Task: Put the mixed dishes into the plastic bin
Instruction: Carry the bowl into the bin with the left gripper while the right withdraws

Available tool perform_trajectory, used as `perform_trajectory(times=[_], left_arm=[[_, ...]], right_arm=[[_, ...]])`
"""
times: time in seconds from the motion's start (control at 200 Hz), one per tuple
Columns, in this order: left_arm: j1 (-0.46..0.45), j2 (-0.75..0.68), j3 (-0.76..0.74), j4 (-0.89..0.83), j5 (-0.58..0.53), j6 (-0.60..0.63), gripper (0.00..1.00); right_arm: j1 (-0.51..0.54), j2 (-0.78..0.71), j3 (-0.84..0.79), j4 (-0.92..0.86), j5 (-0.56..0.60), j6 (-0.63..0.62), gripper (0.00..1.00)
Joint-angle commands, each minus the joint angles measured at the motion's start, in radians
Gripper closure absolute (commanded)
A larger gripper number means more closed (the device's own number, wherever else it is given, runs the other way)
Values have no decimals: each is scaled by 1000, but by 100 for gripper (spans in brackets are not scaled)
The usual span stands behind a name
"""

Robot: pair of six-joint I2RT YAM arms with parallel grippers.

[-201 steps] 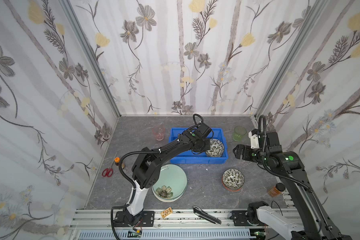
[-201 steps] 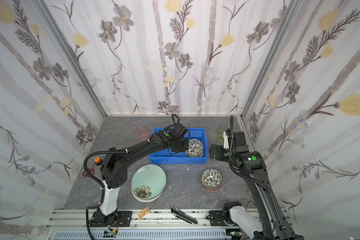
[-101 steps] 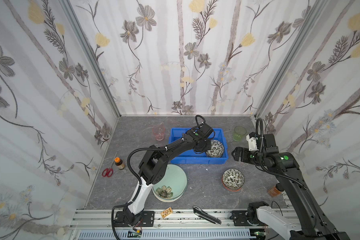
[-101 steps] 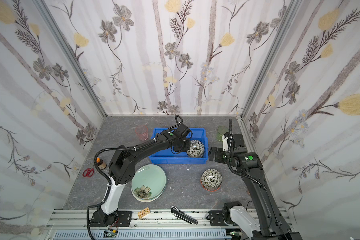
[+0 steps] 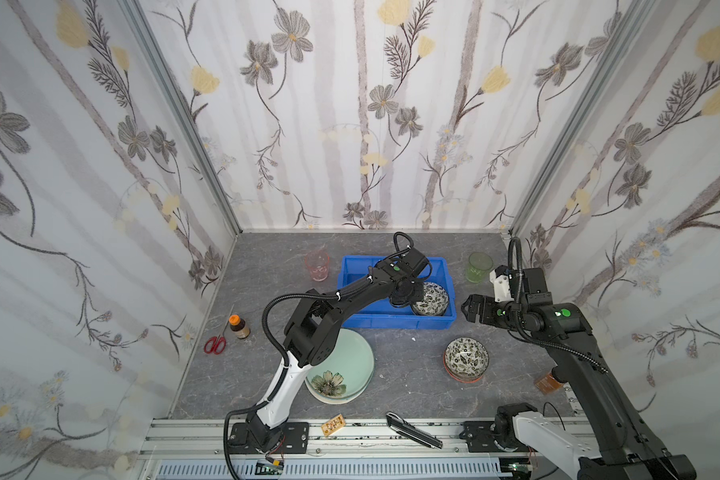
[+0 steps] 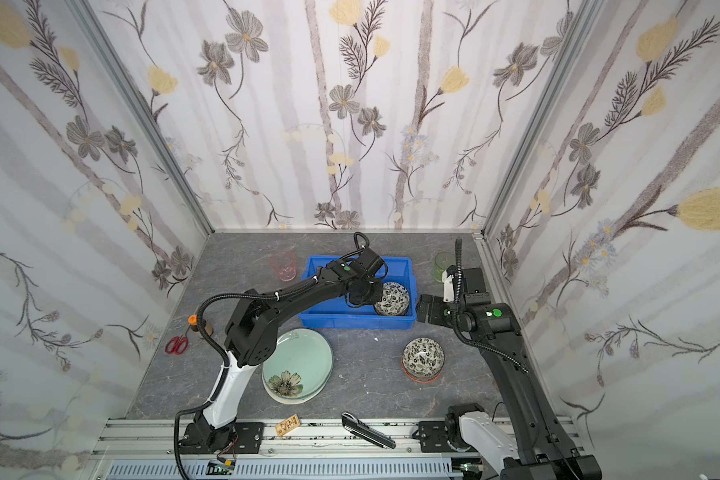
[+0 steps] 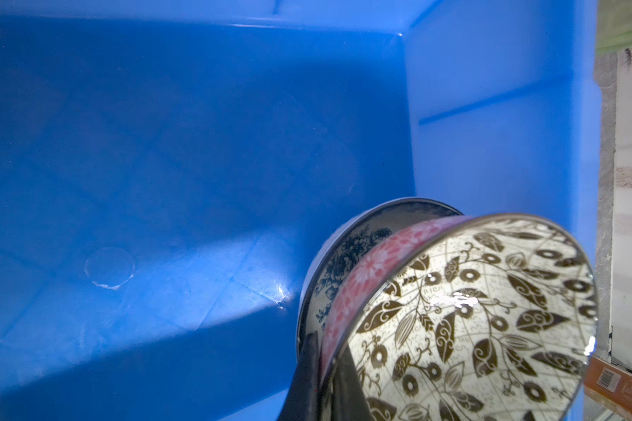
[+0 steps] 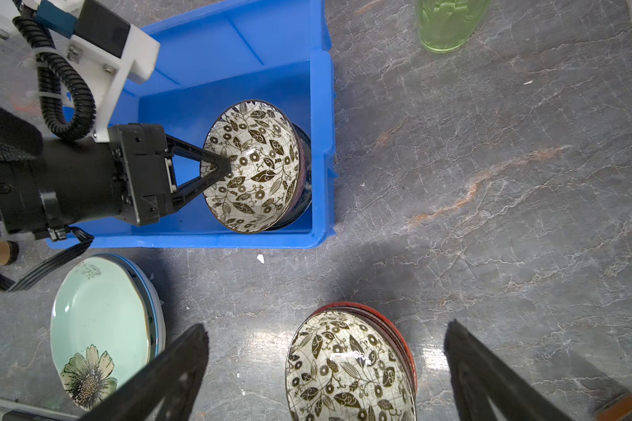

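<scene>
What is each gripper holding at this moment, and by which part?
The left gripper pinches the rim of the black-and-white bowl, which is tilted inside the blue bin. The right gripper is open and holds nothing.

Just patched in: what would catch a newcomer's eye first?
The blue bin at the back of the table, where the left gripper is shut on the rim of a tilted patterned bowl. The right gripper hangs open near a matching bowl front right; a pale green plate lies front left.
</scene>
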Motion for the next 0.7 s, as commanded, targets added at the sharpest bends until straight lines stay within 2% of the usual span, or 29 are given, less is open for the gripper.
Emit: perform_trajectory(times=[0.0,0.335,0.615,0.694], left_arm=[[0,4,13,7,2,5,100],[-2,10,26,1,10,6,90],[-1,13,39,-6,19,3,77],[-2,11,39,-8,20,1,70]], right_arm=[[-1,9,-3,45,-20,-12,0],[-5,16,-8,48,-21,-18,0],[-13,14,-15,49,-22,-23,0],[-15,13,-15,50,-21,-23,0]])
